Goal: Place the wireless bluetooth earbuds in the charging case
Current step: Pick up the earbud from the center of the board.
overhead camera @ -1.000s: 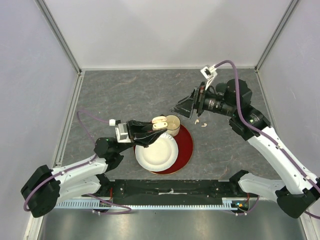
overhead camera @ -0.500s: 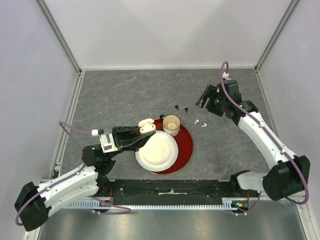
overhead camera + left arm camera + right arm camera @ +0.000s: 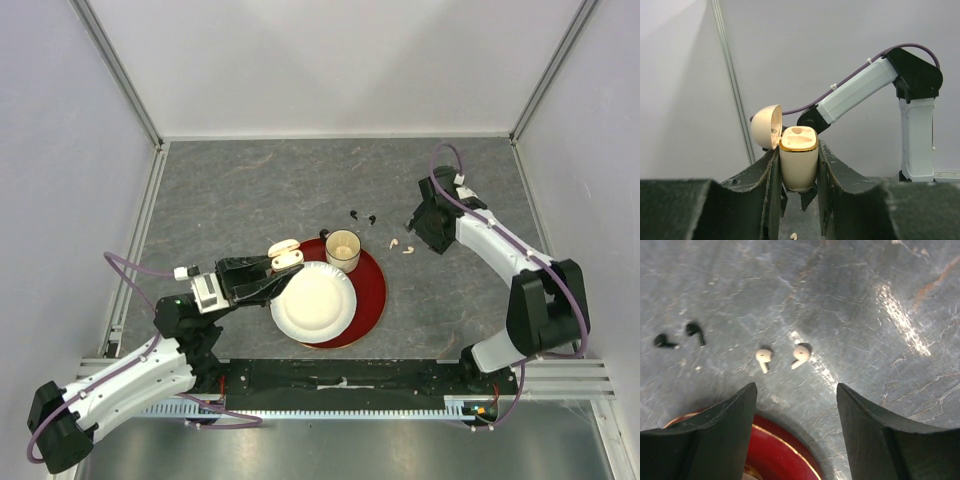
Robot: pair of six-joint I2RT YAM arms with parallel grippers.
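1. left gripper (image 3: 283, 262): clenched on the charging case (image 3: 798, 162). in the left wrist view i see both dark fingers pressed against the case's sides.
2. charging case: cream body with a gold rim, held upright and off the table (image 3: 230, 190). its lid (image 3: 765, 126) is swung open to one side. from the top view it sits left of the mug, by the far-left rim of the plates.
3. right gripper (image 3: 796, 390): released, jaws standing apart with nothing between them. it points down at the table near the white earbuds (image 3: 763, 356).
4. white earbuds: two, lying loose on the grey table, side by side and not touching. they are right of the mug and just past the rim of the red plate (image 3: 775, 450). neither is in the case.
5. black earbuds (image 3: 694, 330): two, lying loose on the table close together. they are beyond the mug in the top view and left of the white pair. neither is in the case.
6. mug: upright on the far part of the red plate.
7. white paper plate (image 3: 314, 300): lying on the red plate, toward its left side.
8. red plate: flat on the table, between the two arms.
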